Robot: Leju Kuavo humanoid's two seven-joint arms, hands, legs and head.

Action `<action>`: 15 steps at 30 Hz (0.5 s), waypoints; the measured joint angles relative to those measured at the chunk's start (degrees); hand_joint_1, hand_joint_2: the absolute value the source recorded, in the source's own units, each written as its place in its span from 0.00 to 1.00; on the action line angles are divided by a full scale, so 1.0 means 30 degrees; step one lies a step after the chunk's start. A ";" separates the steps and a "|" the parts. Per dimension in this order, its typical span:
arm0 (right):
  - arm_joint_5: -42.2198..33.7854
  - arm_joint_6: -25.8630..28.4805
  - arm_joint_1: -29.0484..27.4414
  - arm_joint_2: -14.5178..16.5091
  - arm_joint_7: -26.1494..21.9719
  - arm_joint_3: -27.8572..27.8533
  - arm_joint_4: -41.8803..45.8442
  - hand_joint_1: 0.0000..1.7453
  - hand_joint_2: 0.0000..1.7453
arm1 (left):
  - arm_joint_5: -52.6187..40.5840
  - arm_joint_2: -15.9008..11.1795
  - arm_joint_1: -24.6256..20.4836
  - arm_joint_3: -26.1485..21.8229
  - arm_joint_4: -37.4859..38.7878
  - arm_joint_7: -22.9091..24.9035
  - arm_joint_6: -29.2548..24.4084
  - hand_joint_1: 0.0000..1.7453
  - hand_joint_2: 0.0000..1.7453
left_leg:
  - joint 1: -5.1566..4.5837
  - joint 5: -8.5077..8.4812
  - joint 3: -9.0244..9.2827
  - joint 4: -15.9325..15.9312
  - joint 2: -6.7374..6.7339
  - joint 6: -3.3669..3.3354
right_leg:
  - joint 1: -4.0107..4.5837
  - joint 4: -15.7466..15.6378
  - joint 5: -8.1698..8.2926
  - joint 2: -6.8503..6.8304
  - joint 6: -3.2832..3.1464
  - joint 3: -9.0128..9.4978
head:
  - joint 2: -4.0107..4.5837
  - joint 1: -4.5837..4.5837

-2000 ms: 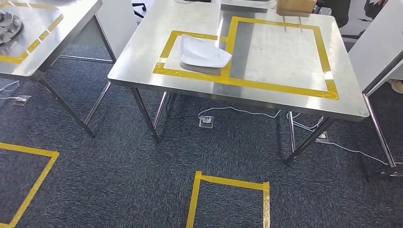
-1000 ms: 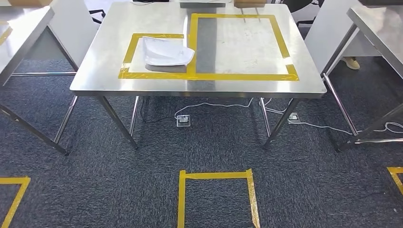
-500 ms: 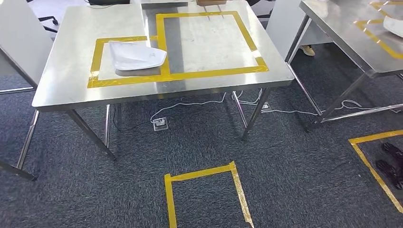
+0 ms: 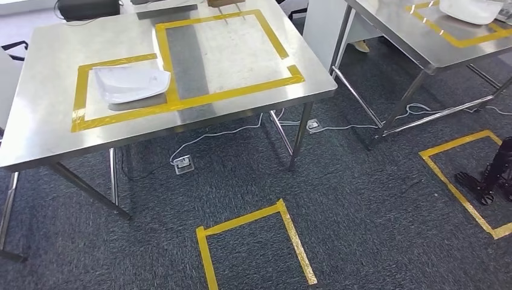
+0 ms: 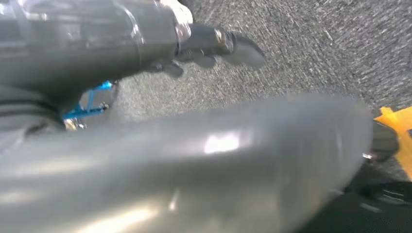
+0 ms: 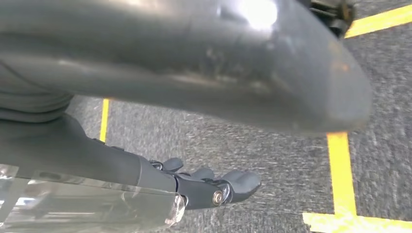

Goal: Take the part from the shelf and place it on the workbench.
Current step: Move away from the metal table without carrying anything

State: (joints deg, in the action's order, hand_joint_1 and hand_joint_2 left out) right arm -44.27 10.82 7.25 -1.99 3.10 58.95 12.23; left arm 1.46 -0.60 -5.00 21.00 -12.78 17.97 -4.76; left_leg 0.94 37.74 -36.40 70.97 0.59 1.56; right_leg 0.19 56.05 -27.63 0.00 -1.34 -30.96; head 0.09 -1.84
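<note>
The job has barely begun: the left hand (image 5: 214,46) and right hand (image 6: 214,187) hang with fingers loosely apart, holding nothing, while a white part (image 4: 130,83) lies near the table's (image 4: 48,139) left edge.

A shiny metal worktop (image 4: 48,130) has yellow tape boxes (image 4: 181,99) on it. A white part (image 4: 130,83) lies flat inside the small box. The grey carpet floor (image 4: 362,229) lies below the left hand (image 5: 214,46).

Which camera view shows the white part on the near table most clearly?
The head view: the white part lies whole inside the smaller yellow tape frame on the steel table. Both wrist views look down at carpet and give nothing of it.
</note>
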 joint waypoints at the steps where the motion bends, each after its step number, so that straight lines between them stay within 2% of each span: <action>1: -0.0011 0.0000 -0.0004 0.0015 0.0000 -0.0004 0.0002 0.00 0.00 | 0.0004 -0.0011 0.0037 0.0015 0.0002 0.0005 0.0000 0.00 0.00 | 0.0021 0.0017 -0.0421 0.0650 -0.0040 0.0065 | -0.0010 0.0046 -0.0025 0.0211 0.0014 0.0004 | 0.0000 0.0108; 2: -0.0015 0.0000 -0.0026 0.0033 0.0000 -0.0005 0.0004 0.00 0.00 | 0.0005 -0.0026 0.0062 0.0027 0.0004 0.0009 0.0000 0.00 0.00 | 0.0047 -0.0356 -0.0521 0.0619 -0.0077 0.0124 | -0.0034 0.0111 -0.0068 0.0424 0.0048 0.0010 | 0.0000 0.0189; 3: -0.0018 0.0000 -0.0049 0.0051 0.0000 -0.0007 0.0004 0.00 0.00 | 0.0007 -0.0036 0.0073 0.0038 0.0005 0.0011 0.0000 0.00 0.00 | 0.0093 -0.1050 -0.0274 -0.0113 -0.0041 0.0183 | -0.0077 0.0211 -0.0133 0.0641 0.0120 0.0015 | 0.0000 0.0264; 4: -0.0020 0.0000 -0.0065 0.0066 0.0000 -0.0007 0.0004 0.00 0.00 | 0.0007 -0.0047 0.0083 0.0051 0.0005 0.0011 0.0000 0.00 0.00 | 0.0183 -0.1759 0.0190 -0.1245 0.0263 0.0244 | -0.0124 0.0363 -0.0232 0.0848 0.0228 -0.0007 | 0.0000 0.0360; 5: -0.0022 0.0000 -0.0051 0.0073 0.0000 -0.0007 0.0002 0.00 0.00 | 0.0007 -0.0051 0.0091 0.0062 0.0005 0.0009 0.0000 0.00 0.00 | 0.0273 -0.2214 0.0661 -0.2313 0.0736 0.0283 | -0.0138 0.0583 -0.0359 0.1052 0.0366 -0.0081 | 0.0000 0.0499; 6: -0.0024 0.0000 -0.0024 0.0075 -0.0002 -0.0007 0.0002 0.00 0.00 | 0.0007 -0.0047 0.0092 0.0075 0.0005 0.0004 0.0000 0.00 0.00 | 0.0342 -0.2438 0.0998 -0.3044 0.1125 0.0254 | -0.0156 0.0772 -0.0458 0.1259 0.0504 -0.0179 | 0.0000 0.0591; 7: -0.0022 0.0000 -0.0003 0.0073 -0.0004 -0.0007 0.0002 0.00 0.00 | 0.0011 -0.0044 0.0101 0.0087 0.0005 0.0000 0.0002 0.00 0.00 | 0.0368 -0.2415 0.1161 -0.3378 0.1424 0.0187 | -0.0172 0.0912 -0.0524 0.1453 0.0624 -0.0291 | 0.0000 0.0623; 8: -0.0022 0.0000 0.0010 0.0071 -0.0005 -0.0007 0.0002 0.00 0.00 | 0.0016 -0.0044 0.0110 0.0097 0.0005 0.0000 0.0002 0.00 0.00 | 0.0342 -0.2325 0.1197 -0.3413 0.1402 0.0061 | -0.0193 0.0974 -0.0531 0.1667 0.0733 -0.0381 | 0.0000 0.0623; 9: -0.0022 0.0000 0.0003 0.0069 -0.0007 -0.0007 0.0004 0.00 0.00 | 0.0022 -0.0049 0.0116 0.0102 0.0005 0.0000 0.0002 0.00 0.00 | 0.0343 -0.2327 0.1202 -0.3394 0.1158 -0.0091 | -0.0237 0.0962 -0.0509 0.1876 0.0813 -0.0438 | 0.0000 0.0564; 10: -0.0022 0.0000 -0.0017 0.0068 -0.0007 -0.0007 0.0004 0.00 0.00 | 0.0027 -0.0064 0.0120 0.0104 0.0005 0.0004 0.0000 0.00 0.00 | 0.0350 -0.2336 0.1227 -0.3428 0.0933 -0.0203 | -0.0243 0.1045 -0.0564 0.1826 0.0895 -0.0514 | 0.0000 0.0514; 11: -0.0024 0.0000 -0.0022 0.0071 -0.0007 -0.0007 0.0004 0.00 0.00 | 0.0029 -0.0073 0.0120 0.0104 0.0005 0.0005 -0.0004 0.00 0.00 | 0.0372 -0.2345 0.1249 -0.3461 0.0665 -0.0315 | -0.0235 0.1374 -0.0770 0.1560 0.0985 -0.0697 | 0.0000 0.0427; 13: -0.0024 0.0000 0.0033 0.0093 -0.0007 -0.0007 0.0007 0.00 0.00 | 0.0029 -0.0087 0.0128 0.0107 0.0007 0.0002 -0.0006 0.00 0.00 | 0.0360 -0.2314 0.1282 -0.3498 0.0083 -0.0468 | -0.0215 0.3149 -0.1721 0.0655 0.1149 -0.1608 | 0.0000 0.0145; 15: -0.0022 0.0000 0.0095 0.0113 -0.0007 -0.0007 0.0013 0.00 0.00 | 0.0029 -0.0093 0.0150 0.0111 0.0011 0.0004 -0.0002 0.00 0.00 | 0.0300 -0.2234 0.1296 -0.3496 -0.0528 -0.0538 | -0.0239 0.5460 -0.2638 0.0177 0.1238 -0.2818 | 0.0000 -0.0115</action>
State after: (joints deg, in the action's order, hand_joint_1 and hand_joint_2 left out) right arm -44.34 10.82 7.54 -1.65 3.08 58.93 12.27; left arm 1.55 -0.88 -4.55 21.33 -12.75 17.98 -4.77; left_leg 1.84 31.03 -32.52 60.49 -1.00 -0.05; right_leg -0.53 72.43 -35.54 0.53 2.38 -39.42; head 0.09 -2.19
